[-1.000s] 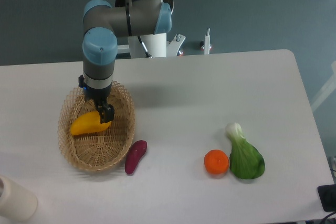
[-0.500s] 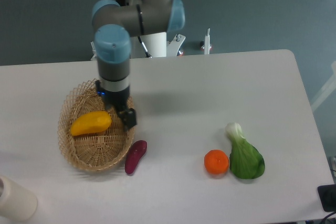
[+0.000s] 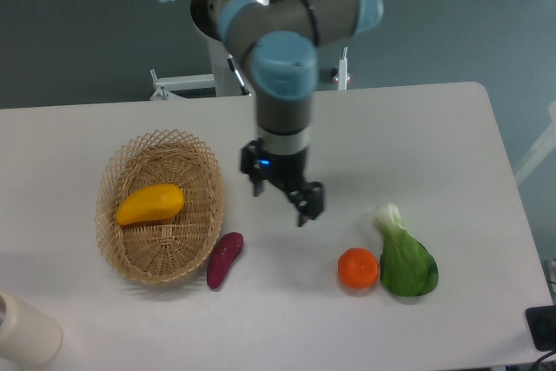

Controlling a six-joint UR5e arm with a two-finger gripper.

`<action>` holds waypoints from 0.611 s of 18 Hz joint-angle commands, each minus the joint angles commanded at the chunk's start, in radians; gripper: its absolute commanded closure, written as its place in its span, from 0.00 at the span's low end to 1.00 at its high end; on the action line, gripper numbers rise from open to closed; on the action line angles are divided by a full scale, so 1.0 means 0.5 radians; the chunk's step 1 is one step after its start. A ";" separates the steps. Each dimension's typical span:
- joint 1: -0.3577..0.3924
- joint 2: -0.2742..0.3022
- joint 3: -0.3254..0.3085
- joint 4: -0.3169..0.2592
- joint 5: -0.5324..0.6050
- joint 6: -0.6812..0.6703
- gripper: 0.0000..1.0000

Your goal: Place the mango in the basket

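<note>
We see the mango (image 3: pixel 150 203) lying inside the basket (image 3: pixel 201 165), near its left rim. Our claw (image 3: pixel 283 195) hangs wide and holds nothing, over bare worktop (image 3: pixel 408 136), between the basket and the orange fruit (image 3: pixel 358 268).

- 1 mango (image 3: pixel 150 203), in basket
- 1 basket (image 3: pixel 208 225)
- 1 round orange fruit (image 3: pixel 358 268)
- 1 dark purple-red veg (image 3: pixel 224 260)
- 1 green leafy veg w/ white stalk (image 3: pixel 404 255)
- 1 pale cylinder (image 3: pixel 26 331), bottom-left corner
- 1 gripper (image 3: pixel 285 196)
</note>
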 joint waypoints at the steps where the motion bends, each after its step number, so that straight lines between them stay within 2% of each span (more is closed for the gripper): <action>1: 0.052 -0.046 0.061 -0.061 0.006 0.086 0.00; 4: 0.142 -0.169 0.227 -0.187 0.098 0.231 0.00; 6: 0.166 -0.209 0.252 -0.194 0.144 0.249 0.00; 11: 0.249 -0.212 0.252 -0.172 0.129 0.446 0.00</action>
